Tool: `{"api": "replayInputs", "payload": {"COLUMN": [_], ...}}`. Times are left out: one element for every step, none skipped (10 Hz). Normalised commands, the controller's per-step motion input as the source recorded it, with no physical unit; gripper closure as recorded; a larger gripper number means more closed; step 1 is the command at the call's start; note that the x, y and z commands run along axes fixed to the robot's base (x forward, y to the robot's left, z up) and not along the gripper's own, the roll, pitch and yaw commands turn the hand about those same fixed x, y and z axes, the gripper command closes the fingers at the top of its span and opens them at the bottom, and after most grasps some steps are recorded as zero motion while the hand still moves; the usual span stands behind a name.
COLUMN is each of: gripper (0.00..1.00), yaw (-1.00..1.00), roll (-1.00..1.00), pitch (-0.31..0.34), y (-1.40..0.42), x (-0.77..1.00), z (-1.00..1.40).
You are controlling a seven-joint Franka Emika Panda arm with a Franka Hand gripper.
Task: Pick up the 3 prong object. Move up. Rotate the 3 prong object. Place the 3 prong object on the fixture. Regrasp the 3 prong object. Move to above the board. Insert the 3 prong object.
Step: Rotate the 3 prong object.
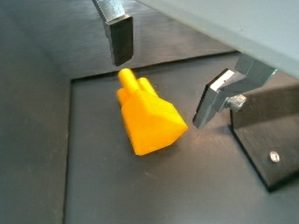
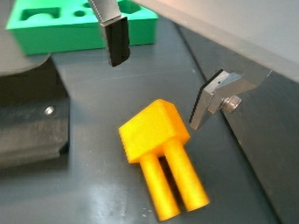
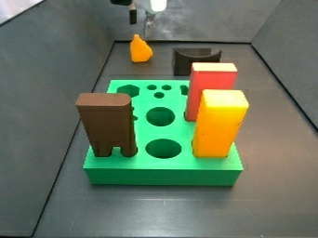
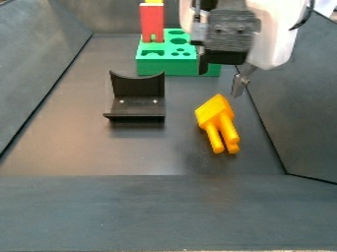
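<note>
The pincer [image 2: 158, 74] is seen above the dark floor with its two silver fingers well apart and nothing held between them. Below it the 3 prong object [image 2: 163, 153] lies flat on the floor, apart from both fingers; in both wrist views its yellow-orange body is seen beneath the gap between them. Its long prongs are shown clearly in a wrist view [image 2: 176, 188], while in another wrist view [image 1: 149, 118] mostly the wedge-shaped body is seen and the prongs are foreshortened. The fixture [image 4: 134, 96] is seen in full in a side view, standing on the floor near the piece and apart from it; in the wrist views only a dark part of it is caught at the frame's edge. The board [image 3: 168, 163] is shown whole in a side view, with a brown block [image 3: 106, 123], a red block [image 3: 213, 88] and a yellow-orange block [image 3: 218, 121] standing on it. There the piece [image 3: 141, 48] appears small beyond the board, with the pincer [image 3: 145, 9] just above it.
</note>
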Motion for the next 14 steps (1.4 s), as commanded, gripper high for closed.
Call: {"api": "replayInputs", "payload": {"gripper": [0.00,0.00,0.00,0.00,0.00,0.00,0.00,0.00,0.00,0.00,0.00,0.00,0.00,0.00], "yaw": [1.00,1.00,1.00,1.00,1.00,1.00,1.00,1.00,1.00,1.00,1.00,0.91,0.59,0.37], "roll": [0.00,0.00,0.00,0.00,0.00,0.00,0.00,0.00,0.00,0.00,0.00,0.00,0.00,0.00], "pitch": [-0.015,-0.016,-0.017,-0.019,-0.021,-0.023,-0.026,-0.030,-0.034,-0.042,-0.050,-0.058,-0.057,-0.057], "y": [0.00,0.00,0.00,0.00,0.00,0.00,0.00,0.00,0.00,0.00,0.00,0.00,0.00,0.00], "x": [0.04,0.04,0.04,0.04,0.04,0.04,0.04,0.04,0.04,0.04,0.04,0.04,0.04,0.03], "z": [-0.03,-0.03,-0.03,-0.03,-0.03,-0.03,-0.03,-0.03,-0.03,-0.03,-0.03,-0.03,-0.03,-0.03]}}
